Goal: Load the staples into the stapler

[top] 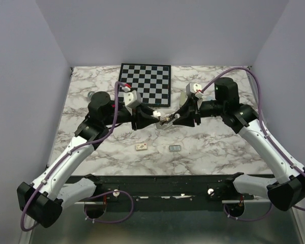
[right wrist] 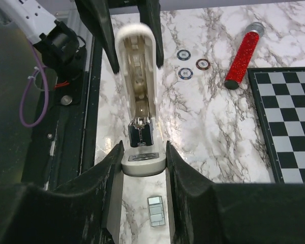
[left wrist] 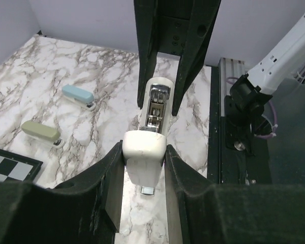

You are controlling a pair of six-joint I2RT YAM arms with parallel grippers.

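Note:
A white stapler point(top: 165, 121) hangs opened out flat above the table's middle, held between both grippers. My left gripper point(top: 151, 118) is shut on one end of it point(left wrist: 145, 147); the metal staple channel point(left wrist: 156, 109) faces up. My right gripper point(top: 177, 119) is shut on the other end point(right wrist: 144, 161), with the long open arm point(right wrist: 137, 61) reaching away to the left gripper's fingers. The staples point(top: 175, 148), a small flat silvery block, lie on the marble below the stapler, touching nothing. They also show in the right wrist view point(right wrist: 156, 210) and the left wrist view point(left wrist: 148, 190).
A checkerboard point(top: 145, 83) lies at the back middle. A small beige block point(top: 141, 147) lies left of the staples. A blue stapler point(left wrist: 79, 96) and a green stapler point(left wrist: 40, 132) lie on the marble. A red glitter tube point(right wrist: 242, 58) and three poker chips point(right wrist: 185, 73) lie near the board.

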